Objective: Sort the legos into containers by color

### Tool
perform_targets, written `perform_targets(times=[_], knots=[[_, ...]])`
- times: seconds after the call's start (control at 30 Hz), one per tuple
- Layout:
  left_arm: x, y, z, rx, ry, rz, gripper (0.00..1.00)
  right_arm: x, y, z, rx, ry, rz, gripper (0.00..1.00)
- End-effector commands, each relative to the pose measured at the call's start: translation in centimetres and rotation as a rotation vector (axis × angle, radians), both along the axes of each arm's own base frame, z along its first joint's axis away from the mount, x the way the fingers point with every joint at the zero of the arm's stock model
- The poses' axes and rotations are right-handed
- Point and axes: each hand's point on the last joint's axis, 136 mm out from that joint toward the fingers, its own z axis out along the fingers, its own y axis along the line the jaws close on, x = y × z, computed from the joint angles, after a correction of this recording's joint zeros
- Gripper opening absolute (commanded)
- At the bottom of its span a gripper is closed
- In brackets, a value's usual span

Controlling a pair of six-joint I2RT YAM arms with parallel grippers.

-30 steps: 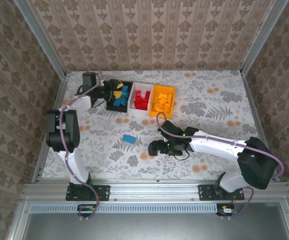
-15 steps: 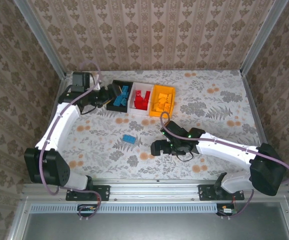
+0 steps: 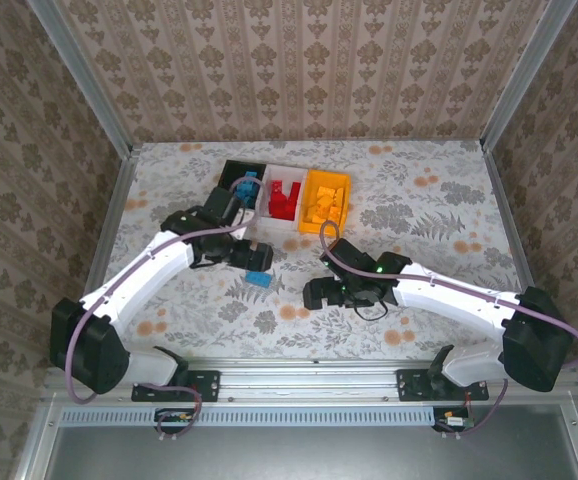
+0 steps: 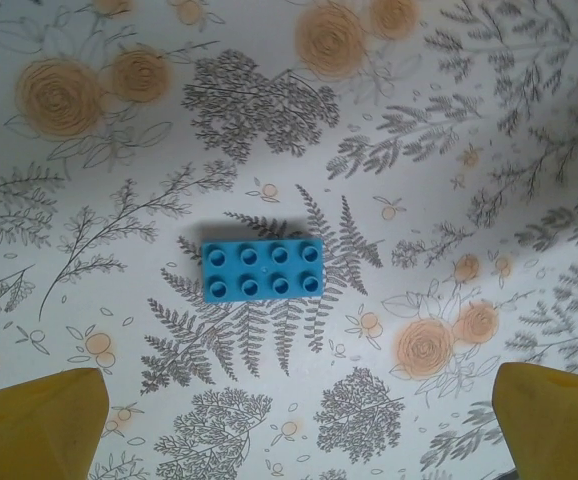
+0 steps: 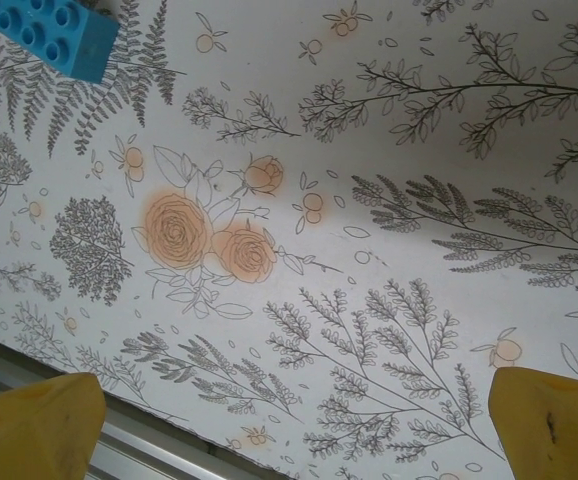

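From above, the left claw [image 3: 256,257] hung just over a lone blue brick [image 3: 259,278] on the flowered table [image 3: 419,200], near the filled row of bins [image 3: 263,205]. Its wrist camera added the brick's eight studs, lying between wide-open, empty fingers [image 4: 39,420]. The right claw [image 3: 314,295] was nearby, also open and empty.

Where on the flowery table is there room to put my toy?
Widest bare patch: right of the orange-yellow plastic bin, out to the right wall. The far left corner beside the black plastic bin is free too. Crowded: mid-table, where the left gripper and right gripper hang by the small blue plastic brick.
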Motion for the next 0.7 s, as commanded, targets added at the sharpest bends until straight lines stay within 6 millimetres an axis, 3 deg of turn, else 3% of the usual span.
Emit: perform_targets(times=[0.0,0.13,0.67], knots=[[-0.2,0.9,-1.9,0.133,-0.023,-0.034,1.0,0.0,-1.4,1.0,-0.036,-0.028,-0.017,1.0],[-0.8,0.7,-3.9,0.159,0.009,-0.04,1.0,-0.2,-1.8,0.6,-0.022,-0.03,-0.041,1.0],[-1.2,0.2,-7.3,0.249,0.05,-0.048,1.0,0.3,-1.6,-1.0,-0.011,0.005,-0.031,1.0]])
